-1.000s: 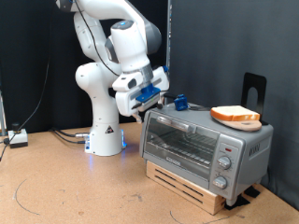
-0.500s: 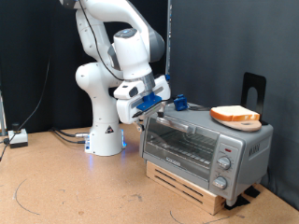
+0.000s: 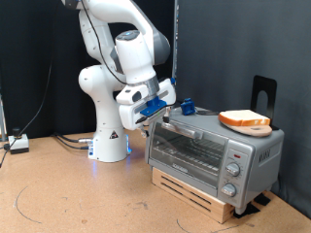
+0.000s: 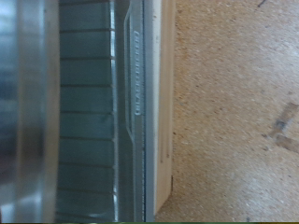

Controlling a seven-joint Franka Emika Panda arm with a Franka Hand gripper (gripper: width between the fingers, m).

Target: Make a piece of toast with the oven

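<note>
The oven [image 3: 209, 155] is a silver-grey toaster oven on a wooden slatted base [image 3: 199, 197] at the exterior view's right, and its glass door is closed. The piece of toast [image 3: 245, 120] lies flat on the oven's top, towards the right. My gripper [image 3: 161, 115] hangs at the oven's upper left corner, just by the top edge of the door. Its fingers do not show clearly. The wrist view shows the oven's glass door [image 4: 89, 112] with the wire rack behind it and the door handle [image 4: 134, 84], but no fingers.
The robot's white base [image 3: 109, 146] stands on the brown tabletop to the exterior view's left of the oven. A black upright stand [image 3: 264, 95] rises behind the oven. Cables and a small box [image 3: 17, 144] lie at the far left.
The gripper has come down and slightly left towards the top of the oven door. In the last half second it has barely moved. The toast and oven are unmoved.
</note>
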